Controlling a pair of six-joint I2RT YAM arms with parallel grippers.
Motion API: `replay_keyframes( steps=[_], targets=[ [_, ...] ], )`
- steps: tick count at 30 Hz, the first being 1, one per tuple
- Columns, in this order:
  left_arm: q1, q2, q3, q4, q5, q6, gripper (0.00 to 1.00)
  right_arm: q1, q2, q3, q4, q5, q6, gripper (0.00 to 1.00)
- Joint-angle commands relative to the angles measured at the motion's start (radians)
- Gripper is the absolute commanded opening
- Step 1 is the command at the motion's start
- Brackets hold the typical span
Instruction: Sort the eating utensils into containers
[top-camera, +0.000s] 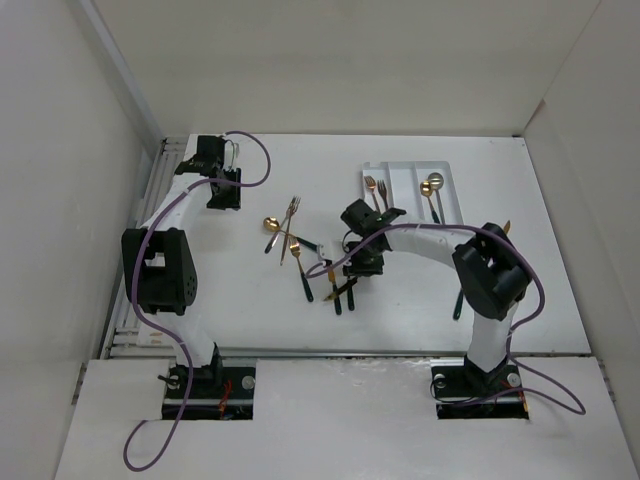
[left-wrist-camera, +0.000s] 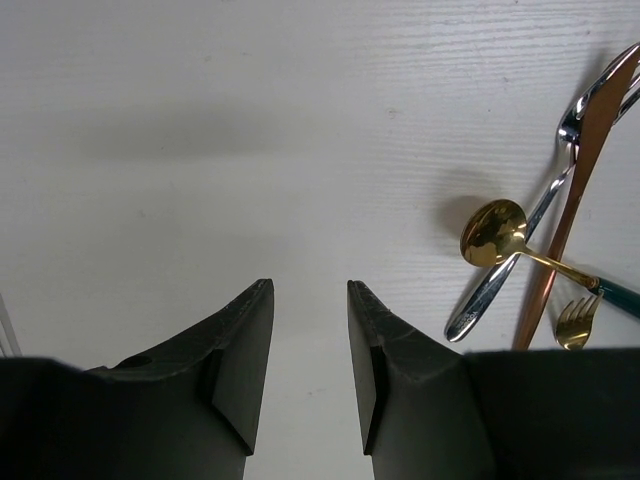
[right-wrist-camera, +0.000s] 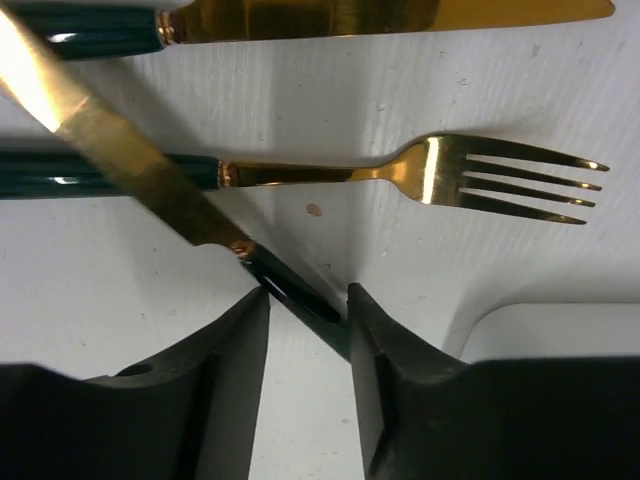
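Observation:
Several eating utensils lie loose mid-table, among them a gold spoon (top-camera: 270, 226) and a fork (top-camera: 292, 208). The white tray (top-camera: 447, 180) at the back right holds gold forks (top-camera: 375, 188) in its left compartment and a gold spoon (top-camera: 430, 188) in another. My right gripper (top-camera: 358, 265) is low over the pile. In the right wrist view it (right-wrist-camera: 308, 295) is open, and the dark handle of a gold knife (right-wrist-camera: 120, 165) crosses between its fingertips. A green-handled gold fork (right-wrist-camera: 430, 172) lies just beyond. My left gripper (top-camera: 222, 195) (left-wrist-camera: 310, 290) is open and empty over bare table.
The left wrist view shows a silver fork (left-wrist-camera: 510, 270), a gold spoon (left-wrist-camera: 495, 232), a copper-gold knife (left-wrist-camera: 580, 180) and a fork head (left-wrist-camera: 572, 322) to the right. A second knife (right-wrist-camera: 380, 15) lies beyond the fork. A rounded white corner (right-wrist-camera: 560, 335) is at the lower right. White walls enclose the table.

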Motion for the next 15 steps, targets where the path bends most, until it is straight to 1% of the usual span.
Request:
replay_keyframes(
  steps=[1,2,3,6,9,10,11,15],
  targets=[
    [-0.002,-0.040,0.027,0.004,-0.011,0.012,0.33,0.019,-0.019,-0.016,-0.007,-0.011,-0.023,0.42],
    [-0.002,-0.040,0.027,0.004,-0.011,0.012,0.33,0.033,-0.019,-0.016,-0.007,-0.011,-0.023,0.39],
    [-0.002,-0.040,0.027,0.004,-0.011,0.012,0.33,0.042,-0.019,-0.016,-0.007,-0.011,-0.023,0.35],
    [-0.002,-0.040,0.027,0.004,-0.021,0.012,0.33,0.079,-0.019,-0.016,-0.036,-0.011,0.003,0.31],
    [-0.002,-0.040,0.017,0.004,-0.021,0.012,0.33,0.102,-0.028,-0.025,-0.037,-0.032,0.041,0.31],
    [-0.002,-0.040,0.017,0.004,-0.021,0.012,0.33,0.111,-0.028,-0.042,-0.037,-0.046,0.050,0.37],
    [-0.002,-0.040,0.017,0.004,-0.021,0.012,0.33,0.111,-0.040,-0.059,-0.037,-0.046,0.064,0.39],
    [-0.002,-0.040,0.017,0.004,-0.021,0.012,0.33,0.111,-0.069,-0.071,-0.018,-0.061,0.098,0.46]
  ],
)
